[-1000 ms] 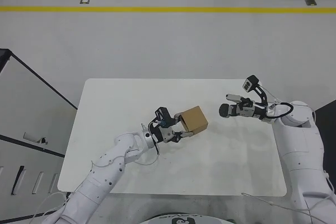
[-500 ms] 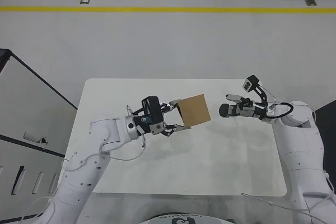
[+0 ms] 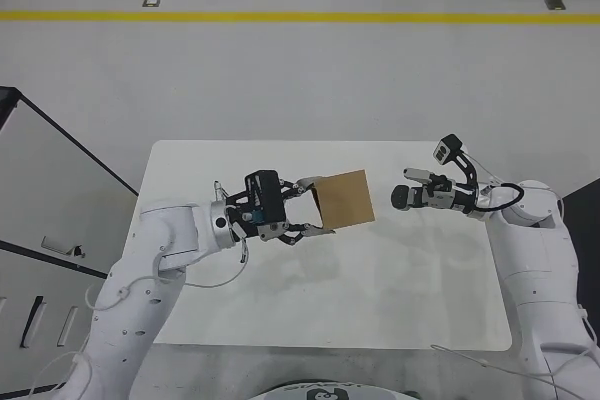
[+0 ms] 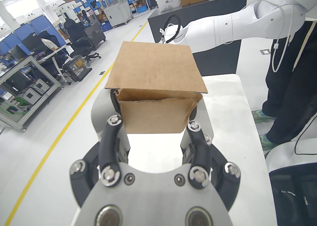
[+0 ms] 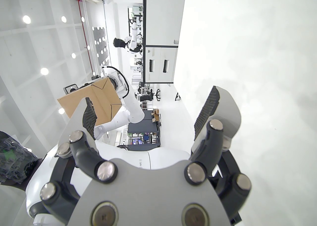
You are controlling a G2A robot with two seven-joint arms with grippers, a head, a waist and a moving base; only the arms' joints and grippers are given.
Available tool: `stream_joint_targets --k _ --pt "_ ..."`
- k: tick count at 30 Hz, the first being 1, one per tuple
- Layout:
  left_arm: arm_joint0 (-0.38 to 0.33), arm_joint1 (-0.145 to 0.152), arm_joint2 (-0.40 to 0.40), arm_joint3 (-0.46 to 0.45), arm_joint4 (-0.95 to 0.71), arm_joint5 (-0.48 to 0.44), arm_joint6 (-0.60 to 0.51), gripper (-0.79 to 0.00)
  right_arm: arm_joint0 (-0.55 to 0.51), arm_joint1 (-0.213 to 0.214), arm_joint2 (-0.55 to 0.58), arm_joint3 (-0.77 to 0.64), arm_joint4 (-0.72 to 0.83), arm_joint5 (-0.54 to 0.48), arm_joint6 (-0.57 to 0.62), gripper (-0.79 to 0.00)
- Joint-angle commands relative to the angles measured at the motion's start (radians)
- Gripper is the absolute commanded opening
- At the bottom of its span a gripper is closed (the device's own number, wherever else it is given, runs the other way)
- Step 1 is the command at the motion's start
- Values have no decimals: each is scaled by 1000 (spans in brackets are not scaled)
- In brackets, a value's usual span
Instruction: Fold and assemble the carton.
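Carton [image 4: 156, 68] in grip of left tool [image 4: 156, 103], above table [image 4: 224, 123].

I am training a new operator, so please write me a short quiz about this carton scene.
1. True or false: the carton is a flat, unfolded sheet.
2. Fill in: the right gripper is ____ and empty.
3. Which side's gripper grips the carton? A) left B) right C) both

Key: 1 false, it has a box shape; 2 open; 3 A, the left gripper.
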Motion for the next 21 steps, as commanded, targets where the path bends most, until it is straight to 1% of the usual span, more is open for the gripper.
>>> stream_joint_targets --k 1,5,8,11,15,19,21 --pt "0 0 0 0 0 0 0 -785 0 0 0 0 0 0 0 0" --pt "-2 1 -7 -13 4 11 1 -785 0 0 0 0 0 0 0 0" --pt "1 10 -59 -45 -19 -3 -3 -785 0 0 0 0 0 0 0 0" --pt "-7 22 -121 -75 -56 -61 -22 -785 0 0 0 0 0 0 0 0" --pt "-32 51 -164 -104 -131 -61 -64 -785 0 0 0 0 0 0 0 0" --pt "-62 104 -170 -127 -233 -61 -93 -785 0 0 0 0 0 0 0 0" --pt "-64 110 -170 -127 -243 -61 -95 -785 0 0 0 0 0 0 0 0"
